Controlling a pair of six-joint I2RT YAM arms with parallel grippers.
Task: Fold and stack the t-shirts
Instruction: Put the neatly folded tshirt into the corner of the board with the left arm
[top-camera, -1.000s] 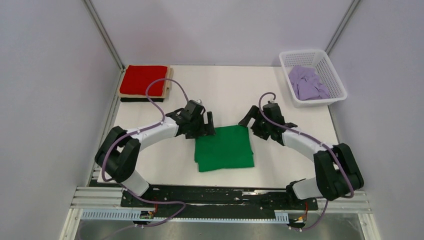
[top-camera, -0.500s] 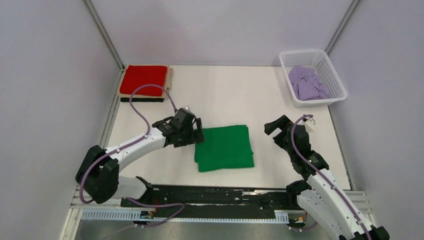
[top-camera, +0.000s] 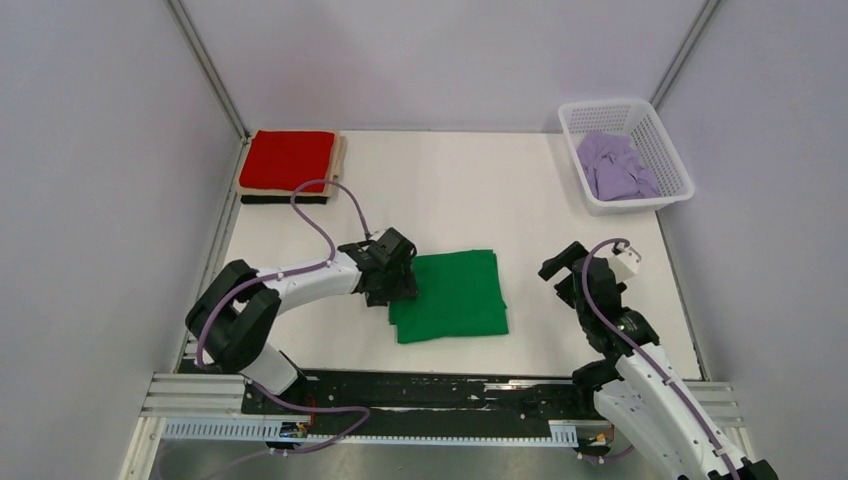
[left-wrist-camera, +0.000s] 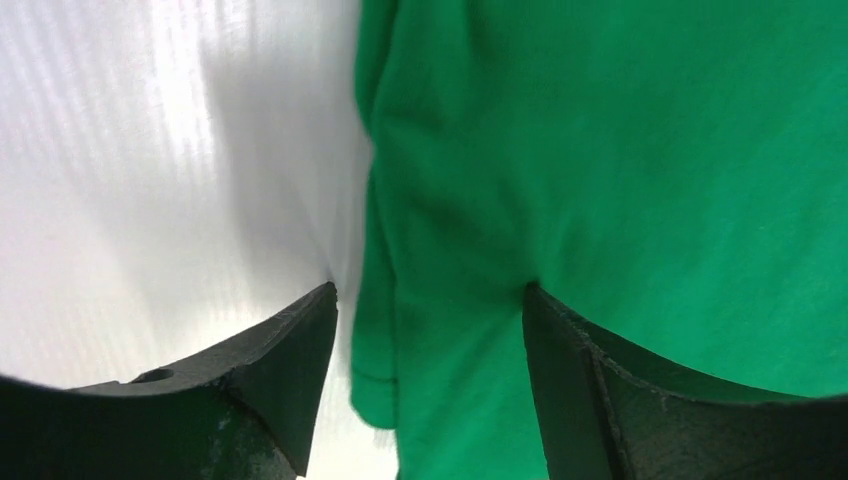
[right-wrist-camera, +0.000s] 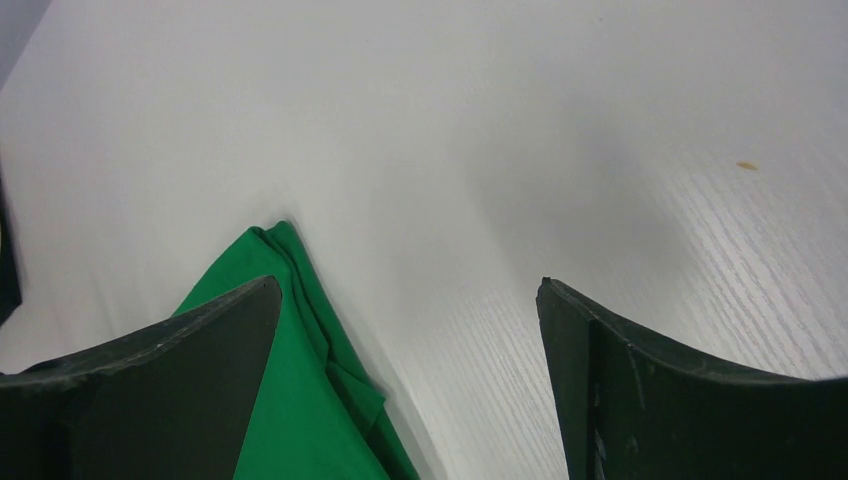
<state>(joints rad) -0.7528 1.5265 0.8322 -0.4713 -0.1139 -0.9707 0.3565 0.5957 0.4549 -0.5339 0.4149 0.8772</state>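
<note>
The folded green t-shirt (top-camera: 452, 295) lies on the white table (top-camera: 460, 190) in front of the arms. My left gripper (top-camera: 403, 284) is open and low at the shirt's left edge; in the left wrist view the green cloth (left-wrist-camera: 600, 180) fills the gap between the jaws (left-wrist-camera: 428, 295). My right gripper (top-camera: 562, 265) is open and empty to the right of the shirt; the right wrist view (right-wrist-camera: 405, 290) shows the shirt's corner (right-wrist-camera: 290, 390) beside its left finger. A folded red t-shirt (top-camera: 288, 158) tops a stack at the back left, over beige and black layers. A lilac t-shirt (top-camera: 615, 166) lies crumpled in the basket.
A white lattice basket (top-camera: 670, 150) stands at the table's back right corner. Grey walls enclose the table on three sides. The black arm rail (top-camera: 440, 392) runs along the near edge.
My left gripper moved toward the table's near edge and down to the green shirt's left edge. My right gripper drew back a little further from the shirt. The shirt has not moved.
</note>
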